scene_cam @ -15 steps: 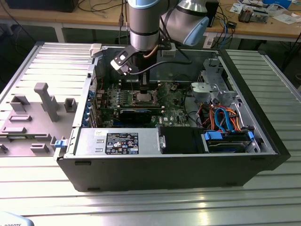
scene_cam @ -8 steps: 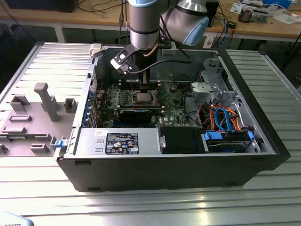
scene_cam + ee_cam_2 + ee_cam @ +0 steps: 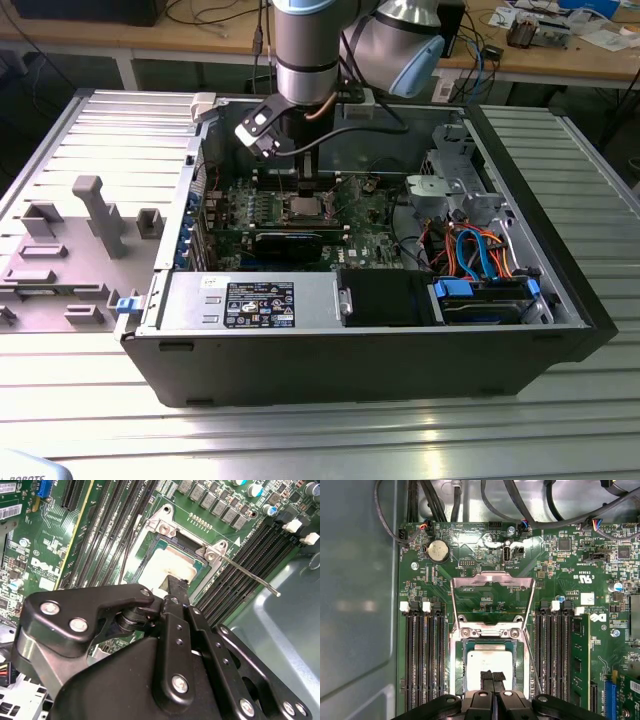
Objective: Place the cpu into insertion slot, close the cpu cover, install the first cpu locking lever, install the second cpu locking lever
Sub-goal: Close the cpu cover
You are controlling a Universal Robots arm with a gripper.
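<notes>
The black open-topped computer case [image 3: 560,330] walls in the work area. The green circuit board [image 3: 560,565] lies on its floor.

The cpu cover [image 3: 492,578], a thin silver metal frame with a square window, is swung open and lies back from the socket. The insertion slot [image 3: 456,665], a square socket with a silver rim, sits between two banks of long black memory slots [image 3: 422,660].

The cpu [image 3: 487,657], a flat square chip with a silver-grey top, lies seated inside the insertion slot.

A thin silver wire locking lever [image 3: 250,575] stands released, angled out over the memory slots.

The gripper [image 3: 492,676] hangs over the near edge of the chip with its jaws together and nothing between them. Contact with the chip top cannot be confirmed.

Handling, by estimate:
- **The chip:** light, rigid and smooth-topped, with delicate contacts. Grip it by opposite edges only.
- **The cover:** thin but stiff. Push it at its free edge.

Room is open above the socket. The memory slot latches and the lever crowd both sides.
</notes>
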